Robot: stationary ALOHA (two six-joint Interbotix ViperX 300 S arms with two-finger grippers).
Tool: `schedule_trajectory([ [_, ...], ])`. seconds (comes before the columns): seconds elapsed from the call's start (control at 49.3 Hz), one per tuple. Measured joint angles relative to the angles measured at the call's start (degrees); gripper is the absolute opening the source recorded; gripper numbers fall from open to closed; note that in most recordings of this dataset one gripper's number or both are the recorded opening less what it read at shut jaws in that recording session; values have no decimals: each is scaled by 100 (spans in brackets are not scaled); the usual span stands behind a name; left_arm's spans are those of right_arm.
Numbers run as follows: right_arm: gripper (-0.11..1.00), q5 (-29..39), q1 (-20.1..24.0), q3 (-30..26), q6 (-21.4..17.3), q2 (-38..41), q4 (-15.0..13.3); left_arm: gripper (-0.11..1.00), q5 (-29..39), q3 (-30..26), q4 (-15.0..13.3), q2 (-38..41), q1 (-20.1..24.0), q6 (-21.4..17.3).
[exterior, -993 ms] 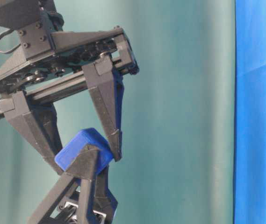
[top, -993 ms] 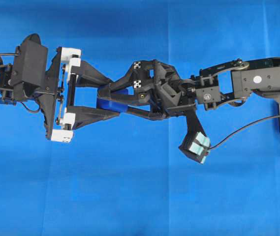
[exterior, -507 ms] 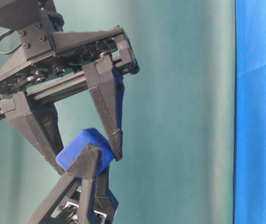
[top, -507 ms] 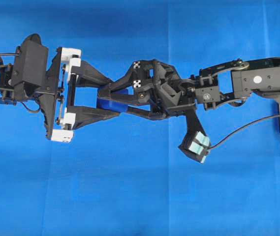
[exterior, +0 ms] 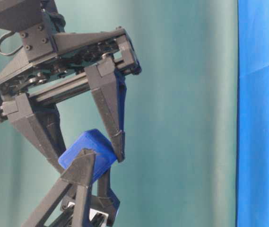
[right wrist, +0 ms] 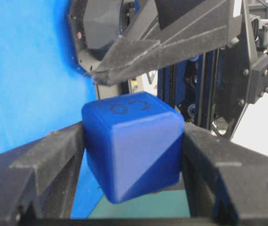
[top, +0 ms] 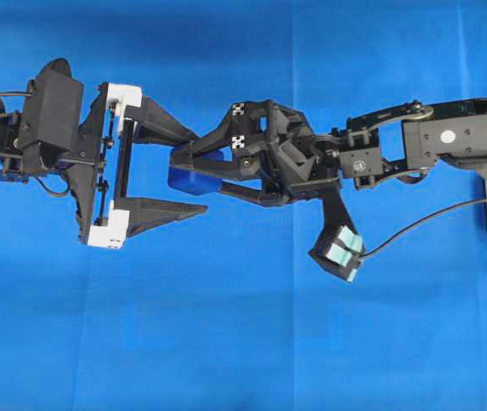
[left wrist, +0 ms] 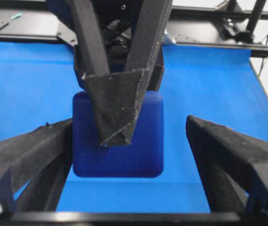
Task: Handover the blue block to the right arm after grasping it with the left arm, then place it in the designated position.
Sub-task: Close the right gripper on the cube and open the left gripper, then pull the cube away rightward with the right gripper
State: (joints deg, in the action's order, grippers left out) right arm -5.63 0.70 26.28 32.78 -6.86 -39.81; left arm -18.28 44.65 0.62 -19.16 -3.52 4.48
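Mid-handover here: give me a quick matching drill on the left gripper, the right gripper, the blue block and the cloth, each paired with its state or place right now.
Things:
1. left gripper
2. right gripper
3. blue block
4. cloth

States or places:
A. spread flat under both arms, bright blue
B. held off the surface, clamped on two sides
C. fingers spread wide, lower one clear of the block
D. closed on the block, carries checkered tags

Pairs: 1-C, 2-D, 3-B, 4-A

matt plastic blue block [right wrist: 131, 146] — rough black jaws
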Motion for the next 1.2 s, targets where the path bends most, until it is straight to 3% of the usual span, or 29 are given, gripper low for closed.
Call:
schedule_trajectory([
  [0.385, 52, 0, 9, 176, -9, -167, 0, 93, 0, 0, 0, -18, 9, 0],
  [0.912, 52, 308, 79, 1380, -53, -1670, 26, 93, 0, 97, 0, -114, 9, 0],
  [1.196, 52, 615, 141, 1556, -299, -2030, 53, 93, 0, 97, 0, -114, 9, 9],
])
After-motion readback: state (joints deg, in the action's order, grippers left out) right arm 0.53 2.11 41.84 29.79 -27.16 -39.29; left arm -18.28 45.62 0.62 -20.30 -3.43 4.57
